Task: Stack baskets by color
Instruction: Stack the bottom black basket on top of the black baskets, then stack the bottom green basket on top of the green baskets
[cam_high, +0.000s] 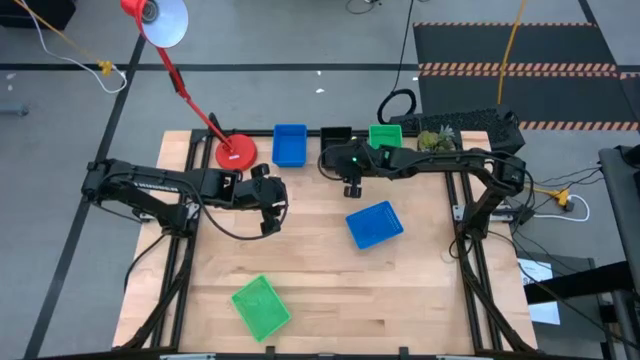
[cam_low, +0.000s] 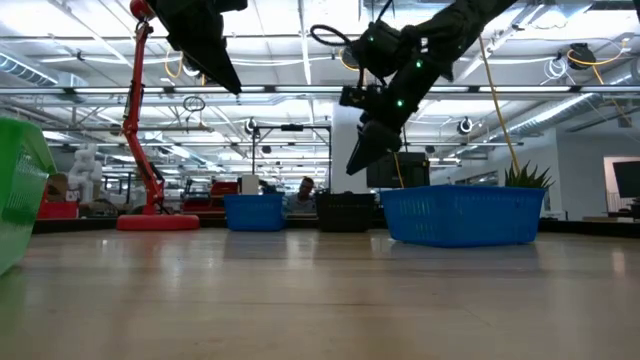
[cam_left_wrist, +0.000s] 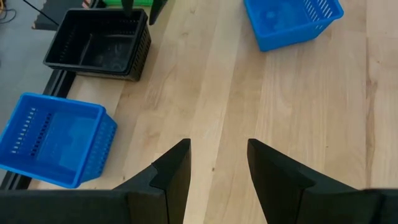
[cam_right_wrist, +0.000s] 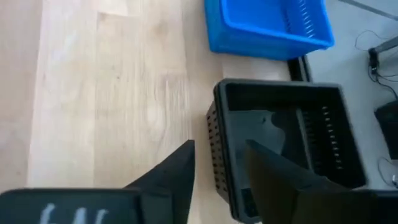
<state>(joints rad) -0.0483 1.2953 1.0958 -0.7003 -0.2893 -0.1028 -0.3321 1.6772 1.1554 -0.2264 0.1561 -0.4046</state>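
Observation:
Along the table's far edge stand a blue basket (cam_high: 290, 143), a black basket (cam_high: 336, 138) and a green basket (cam_high: 385, 135), each on its bottom. Another blue basket (cam_high: 374, 224) sits mid-table toward the right, and a green basket (cam_high: 261, 305) lies near the front edge at the left. My right gripper (cam_right_wrist: 217, 165) is open and hangs above the black basket's near wall (cam_right_wrist: 217, 149), well clear of it in the low view (cam_low: 362, 160). My left gripper (cam_left_wrist: 217, 155) is open over bare wood at mid-left (cam_high: 283, 198), raised high.
A red lamp base (cam_high: 236, 153) with its slanting red arm stands at the far left, beside the far blue basket. A small plant (cam_high: 432, 141) and a keyboard (cam_high: 470, 122) lie behind the far right edge. Bare wood stretches across the table's middle and front right.

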